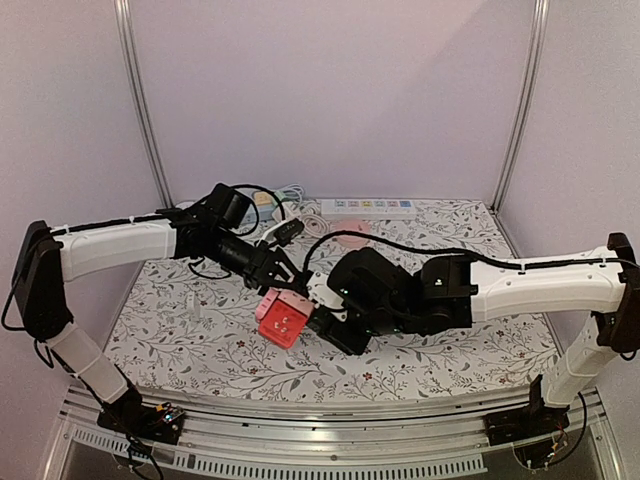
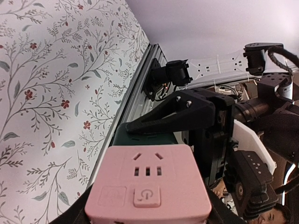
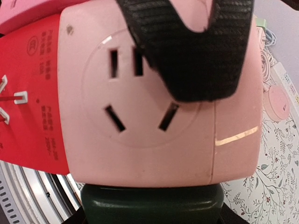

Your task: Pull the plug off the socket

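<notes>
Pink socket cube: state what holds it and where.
Both hold the pink socket cube: right pincer clamps two opposite faces; left pincer grips its sides.

Pink socket cube (image 2: 147,186): power symbol on the button (image 2: 147,197) of one face. Red side (image 3: 35,107) of the same cube: several lines of small dark print and a round mark, too blurred to read.

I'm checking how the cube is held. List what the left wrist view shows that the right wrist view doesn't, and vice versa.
Only left wrist: the pink cube showing a face with a power button, and a black finger beyond it.
Only right wrist: a round outlet face, and a red part with white prongs.
Both: the same pink cube close to the lens, with floral tablecloth beyond.
</notes>
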Robot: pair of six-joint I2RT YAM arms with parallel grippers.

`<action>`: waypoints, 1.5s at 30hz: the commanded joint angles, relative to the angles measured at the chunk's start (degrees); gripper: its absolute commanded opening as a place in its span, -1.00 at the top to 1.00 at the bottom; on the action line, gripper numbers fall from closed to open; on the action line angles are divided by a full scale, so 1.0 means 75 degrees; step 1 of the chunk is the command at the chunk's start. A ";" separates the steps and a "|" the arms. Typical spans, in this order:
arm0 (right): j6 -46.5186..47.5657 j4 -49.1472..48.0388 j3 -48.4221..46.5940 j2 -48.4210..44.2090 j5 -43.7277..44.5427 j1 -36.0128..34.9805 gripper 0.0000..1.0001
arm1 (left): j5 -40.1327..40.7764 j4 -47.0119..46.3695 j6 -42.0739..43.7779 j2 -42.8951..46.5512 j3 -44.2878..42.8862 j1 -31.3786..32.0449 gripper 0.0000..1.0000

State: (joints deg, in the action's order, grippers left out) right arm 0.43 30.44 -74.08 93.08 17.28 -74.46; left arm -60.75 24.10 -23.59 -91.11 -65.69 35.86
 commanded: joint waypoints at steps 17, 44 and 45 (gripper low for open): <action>-0.0070 0.1930 -0.0101 -0.0367 -0.0299 -0.0441 0.24 | 0.0871 0.0141 0.1213 0.0020 -0.0408 -0.0254 0.93; -0.1498 0.1737 -0.0002 -0.0068 -0.0031 0.0734 0.25 | 0.2283 0.0425 0.1137 0.0751 -0.0353 -0.1255 0.95; -0.1630 0.1726 0.0044 -0.0088 0.0031 0.0906 0.25 | 0.2289 0.0328 0.1077 0.0883 -0.0292 -0.1500 0.95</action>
State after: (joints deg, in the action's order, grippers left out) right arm -5.61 44.91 -75.26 94.59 15.94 -71.57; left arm -45.91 28.71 -14.94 -89.89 -67.07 30.98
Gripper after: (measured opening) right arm 0.590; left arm 0.614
